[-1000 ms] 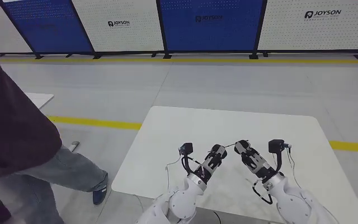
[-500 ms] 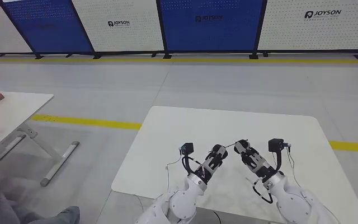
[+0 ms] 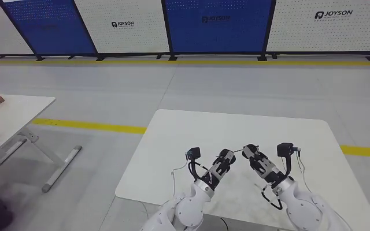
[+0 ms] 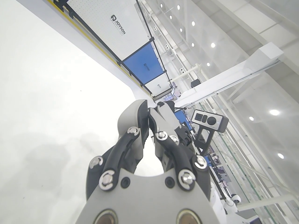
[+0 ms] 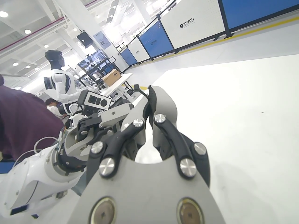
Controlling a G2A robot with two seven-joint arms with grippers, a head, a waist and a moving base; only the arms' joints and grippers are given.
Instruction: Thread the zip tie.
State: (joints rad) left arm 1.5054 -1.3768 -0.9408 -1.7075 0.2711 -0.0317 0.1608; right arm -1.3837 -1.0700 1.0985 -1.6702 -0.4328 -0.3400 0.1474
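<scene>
White tabletop [image 3: 191, 133], matte, rounded corners. Both arms sit at its near edge, about mid-width, wrists angled inward so the tips face each other.

Left end effector [image 4: 147, 108]: fingers fully closed, black pads pressed flush at the tip. Right end effector [image 5: 149, 94]: same, clamped right down. Its tips are just beside the left's, nearly touching in the top view.

Zip tie [image 5: 136, 86]: thin, black, off the tabletop, held in the air between the two tips. In the right wrist view its small square head pokes out past the right fingertips, and the strap runs back into the pinch. In the top view it reads as a short dark line bridging the left tips to the right tips, so each end effector has one end. How deep the strap sits inside the left pads I can't tell, since the pads hide it.

Small black camera module [image 3: 193, 153] on a bracket at the left wrist, outboard of the fingers. Its twin sits on the right wrist.

Further out, the tabletop runs on to its far edge, then pale grey floor [image 3: 115, 86] with a yellow line [image 3: 92, 125] across it. Second white table [image 3: 23, 110] on a folding frame stands off to the left. At the back is a row of blue and white perforated panels [image 3: 219, 23] in black frames, with another yellow stripe along their base.
</scene>
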